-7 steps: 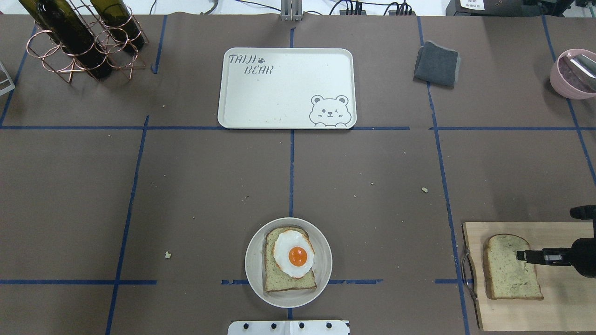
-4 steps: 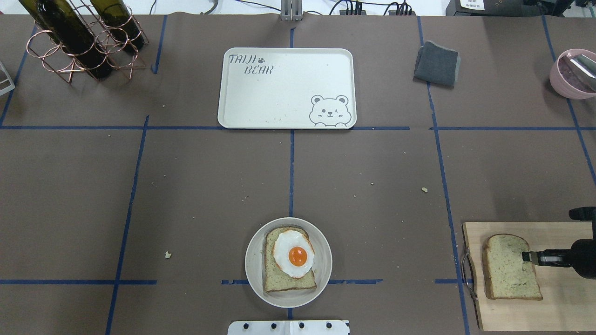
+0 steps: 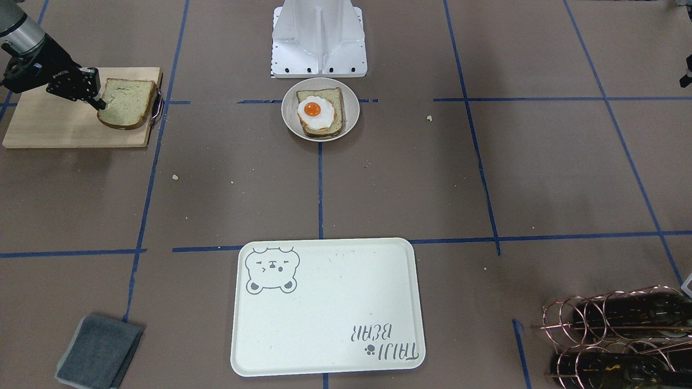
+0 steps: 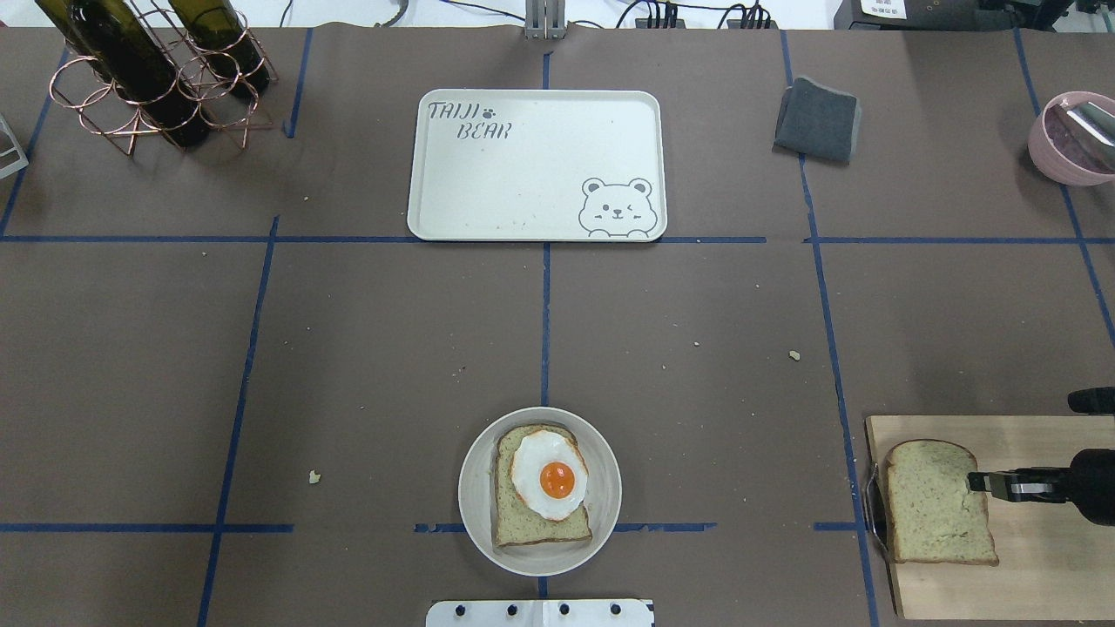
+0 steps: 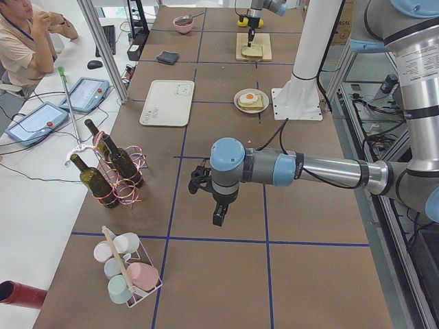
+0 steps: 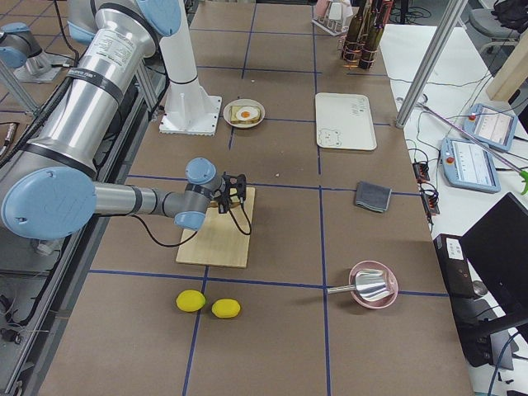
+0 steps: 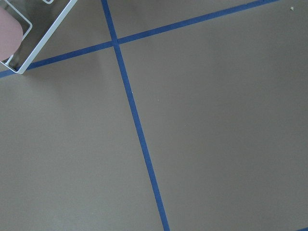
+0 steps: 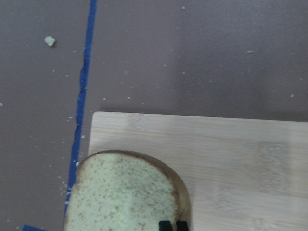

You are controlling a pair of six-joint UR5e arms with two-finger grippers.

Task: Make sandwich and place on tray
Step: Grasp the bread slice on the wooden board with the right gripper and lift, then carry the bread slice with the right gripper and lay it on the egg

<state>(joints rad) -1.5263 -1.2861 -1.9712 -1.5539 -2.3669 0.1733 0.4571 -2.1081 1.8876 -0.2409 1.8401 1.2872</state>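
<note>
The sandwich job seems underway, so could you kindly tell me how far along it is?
Done: the lower slice lies in the bowl with the fried egg on it. In hand: the right gripper pinches the second slice by its edge at the cutting board. Still to do: set that slice on the egg, then move the sandwich to the tray.

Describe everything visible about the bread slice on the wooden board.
The bread slice is pale, speckled and brown-crusted, with one end rounded. It sits on the wooden cutting board, one side next to the board's metal handle. The right gripper is shut on its opposite edge; the front view suggests the slice is tilted, not flat.
</note>
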